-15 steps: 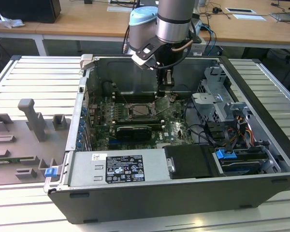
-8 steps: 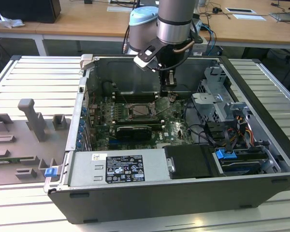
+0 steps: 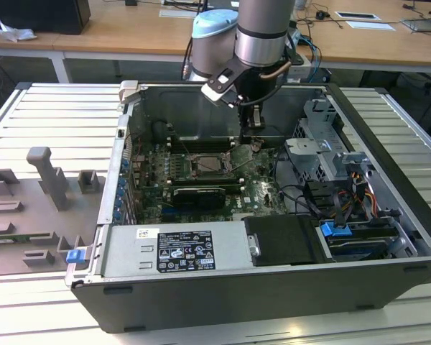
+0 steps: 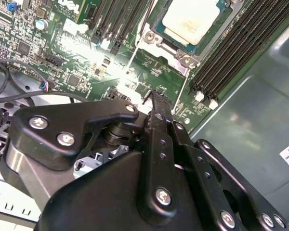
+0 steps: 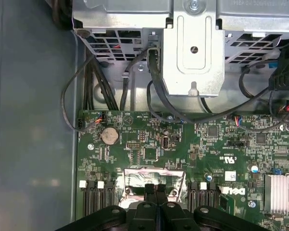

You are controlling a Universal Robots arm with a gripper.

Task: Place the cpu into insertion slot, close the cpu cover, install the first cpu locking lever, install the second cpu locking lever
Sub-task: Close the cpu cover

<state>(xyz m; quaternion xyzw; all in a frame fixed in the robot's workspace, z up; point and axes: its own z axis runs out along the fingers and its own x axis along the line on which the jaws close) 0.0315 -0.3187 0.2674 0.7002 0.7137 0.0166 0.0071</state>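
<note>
Reaching into the open sheet-metal computer case [image 3: 237, 305], the arm [image 3: 262, 32] hangs its gripper [image 3: 253, 133] over the green circuit board [image 3: 266, 192], just beside the insertion slot [image 3: 214, 165], a dark square with a bright metal rim. The cpu [image 4: 190, 19], a flat chip with a smooth pale face, already sits in that slot with the thin silvery cpu cover [image 4: 179, 55] seemingly still tilted up beside it, so I judge the cover-closing step is in hand, calling for a steady push on the raised cover. The black fingers [image 5: 149, 190] are pressed together, pinching nothing I can see.
</note>
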